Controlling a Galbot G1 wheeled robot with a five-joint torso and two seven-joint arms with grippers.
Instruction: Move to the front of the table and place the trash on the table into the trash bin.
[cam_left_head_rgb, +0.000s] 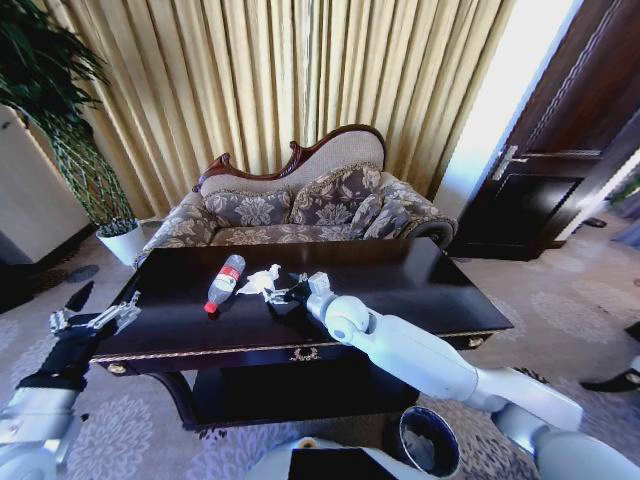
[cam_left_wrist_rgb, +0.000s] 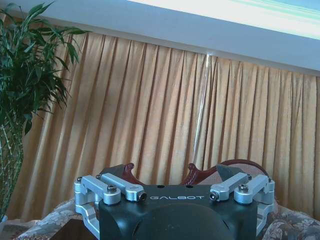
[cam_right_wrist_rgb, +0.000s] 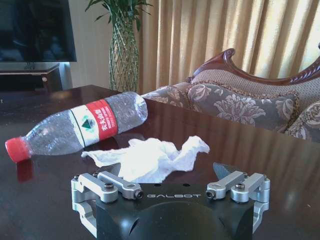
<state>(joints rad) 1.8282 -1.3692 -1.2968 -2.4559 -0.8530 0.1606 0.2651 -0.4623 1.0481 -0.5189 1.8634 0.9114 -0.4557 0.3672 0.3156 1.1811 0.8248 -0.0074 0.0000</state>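
Two grippers are in view. The left gripper (cam_left_head_rgb: 95, 320) hangs just off the table's (cam_left_head_rgb: 440, 300) left end, fingers spread, holding nothing. On the glossy dark top, left to right, lie the bottle (cam_left_head_rgb: 224, 282) (clear ribbed plastic, red cap, on its side) and the crumpled tissue (cam_right_wrist_rgb: 150, 156), soft and irregular. The right gripper (cam_left_head_rgb: 287, 292) sits low just short of the tissue, fingers apart. Risk: thin tissue may tear or slip from a partial pinch, and the fingertips could scrape the polished wood. A nudge would probably roll the round bottle. The trash bin (cam_left_head_rgb: 430, 440) stands on the carpet at the table's front.
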